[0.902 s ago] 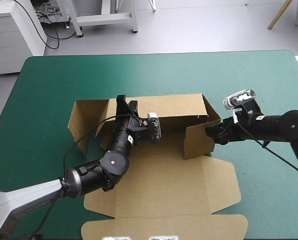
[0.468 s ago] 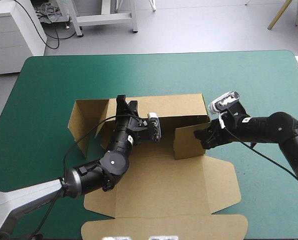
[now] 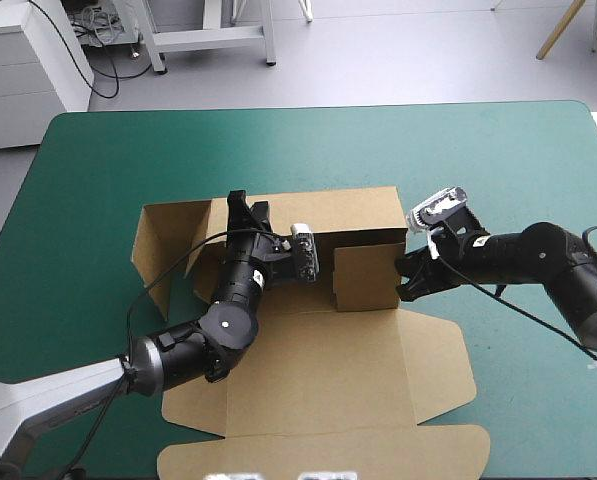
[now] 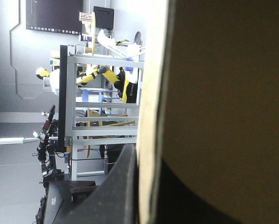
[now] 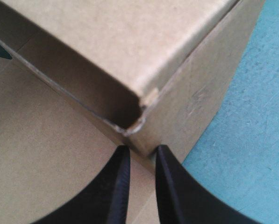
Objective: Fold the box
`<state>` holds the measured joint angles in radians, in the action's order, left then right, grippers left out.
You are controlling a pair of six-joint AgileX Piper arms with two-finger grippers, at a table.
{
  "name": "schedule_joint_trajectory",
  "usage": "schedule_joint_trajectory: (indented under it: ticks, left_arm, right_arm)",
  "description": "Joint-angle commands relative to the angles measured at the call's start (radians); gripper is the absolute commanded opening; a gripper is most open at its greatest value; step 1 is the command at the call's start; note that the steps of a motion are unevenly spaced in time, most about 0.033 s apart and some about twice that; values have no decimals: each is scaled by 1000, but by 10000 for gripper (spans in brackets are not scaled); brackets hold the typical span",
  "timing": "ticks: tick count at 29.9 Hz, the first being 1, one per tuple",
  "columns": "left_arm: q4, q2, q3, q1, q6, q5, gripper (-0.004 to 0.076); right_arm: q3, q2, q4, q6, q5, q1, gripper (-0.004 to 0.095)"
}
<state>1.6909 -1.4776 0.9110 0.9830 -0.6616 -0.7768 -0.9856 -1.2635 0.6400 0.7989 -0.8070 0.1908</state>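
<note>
The right claw (image 5: 141,151) is closing on the box (image 3: 328,370). Its two black fingers (image 5: 116,191) are all but together, with the edge of an upright brown flap (image 5: 186,107) between their tips, not yet nipped, just at a crease. Ahead of this claw the flap stands bent inward, a second face turning off it at the crease. On one side of the claw lies the box's flat floor, on the other the bare teal-green tabletop (image 5: 251,121).

The left claw (image 3: 244,210) is well apart from the right one and grips the top edge of the rear wall (image 3: 348,205). Its wrist view shows the board's pale edge running between one black finger (image 4: 118,186) and a dark mass on the other side, so it is pinched on the board. Beyond the left claw, away from the right one, another side flap (image 3: 168,240) stands splayed outward. Behind both claws, toward the robot, the lid panels (image 3: 328,455) lie flat on the tabletop.
</note>
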Motion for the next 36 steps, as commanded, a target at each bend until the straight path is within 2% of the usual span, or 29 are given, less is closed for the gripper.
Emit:
schedule_joint_trajectory:
  ticks: [1, 4, 7, 10, 15, 19, 25, 27, 30, 36]
  left_arm:
    - [87, 33, 29, 0, -25, -38, -10]
    - [113, 33, 29, 0, -30, -36, -8]
    - [124, 33, 39, 0, -63, -35, 6]
    - [124, 39, 51, 0, -95, -33, 67]
    - [124, 39, 60, 0, -93, -29, 206]
    - [124, 43, 60, 0, -93, -29, 284]
    - [124, 88, 60, 21, -93, 0, 520]
    - [124, 105, 60, 32, -93, 0, 565]
    - [124, 128, 60, 41, -93, -5, 573]
    - [124, 160, 60, 41, -93, -17, 573]
  right_arm:
    - [-23, 20, 49, 13, -1, 6, 61]
    - [-23, 20, 49, 15, -1, 6, -15]
    - [-23, 20, 49, 15, -1, 6, -19]
    - [-23, 20, 49, 13, -1, 6, -19]
    - [-23, 20, 49, 11, -1, 6, -19]
    - [-23, 20, 49, -12, 23, 6, -19]
    - [-23, 20, 49, -12, 47, 6, -19]
    - [-23, 20, 49, -15, 62, 6, -19]
    - [-26, 20, 49, -31, 96, 6, -19]
    - [-69, 20, 49, -35, 90, 6, -19]
